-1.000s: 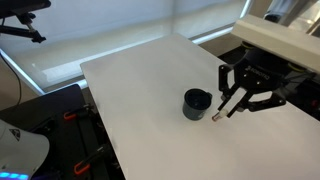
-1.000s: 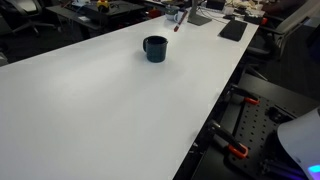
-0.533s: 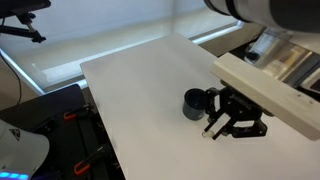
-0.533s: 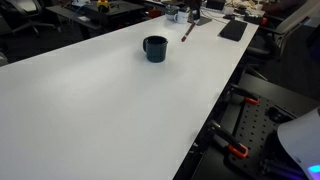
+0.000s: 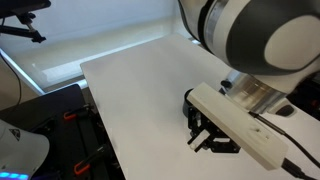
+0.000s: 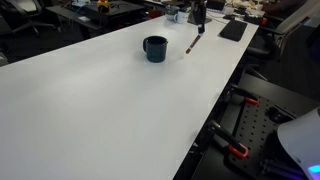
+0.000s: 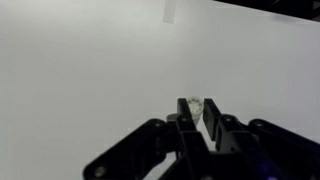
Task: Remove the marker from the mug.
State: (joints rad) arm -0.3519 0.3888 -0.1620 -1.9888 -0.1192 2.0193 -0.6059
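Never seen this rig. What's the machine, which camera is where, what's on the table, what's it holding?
A single robot arm with a two-finger gripper. Two pictures come from fixed cameras outside the robot, viewing a white table from different spots; in an exterior view the bulky pale arm fills the foreground. The third comes from a camera on the wrist, looking along the fingers. On the table stands a small squat dark teal-green mug. The gripper is shut on a slim reddish-orange marker with a pale end, held tilted beside the mug, outside it. Whether its tip touches the table I cannot tell.
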